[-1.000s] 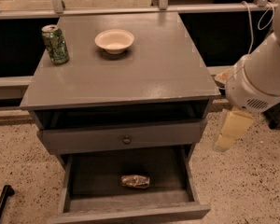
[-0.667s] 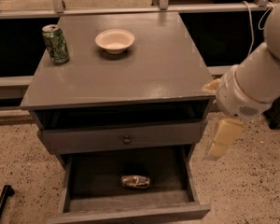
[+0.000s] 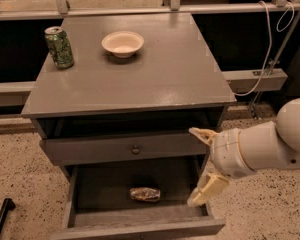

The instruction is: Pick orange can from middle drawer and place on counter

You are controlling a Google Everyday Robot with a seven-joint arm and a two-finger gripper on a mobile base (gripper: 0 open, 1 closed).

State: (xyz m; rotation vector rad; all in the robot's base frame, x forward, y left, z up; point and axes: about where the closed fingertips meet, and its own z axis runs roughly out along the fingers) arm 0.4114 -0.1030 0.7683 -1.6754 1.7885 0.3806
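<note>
The orange can (image 3: 145, 194) lies on its side on the dark floor of the open middle drawer (image 3: 102, 184), near the drawer's centre. The counter (image 3: 140, 81) is the grey cabinet top above it. My gripper (image 3: 200, 165) hangs at the drawer's right side, level with the cabinet front, to the right of the can and above it. Its two cream fingers (image 3: 208, 188) are spread apart, with nothing between them. The white arm reaches in from the right edge.
A green patterned can (image 3: 59, 46) stands at the counter's back left. A cream bowl (image 3: 122, 43) sits at the back centre. A partly open drawer with a round knob (image 3: 135, 149) is above the open drawer. A white cable (image 3: 262, 59) hangs at the right.
My arm has moved left and down, bringing the gripper from beside the cabinet's right edge to the right side of the open drawer. The can has not moved.
</note>
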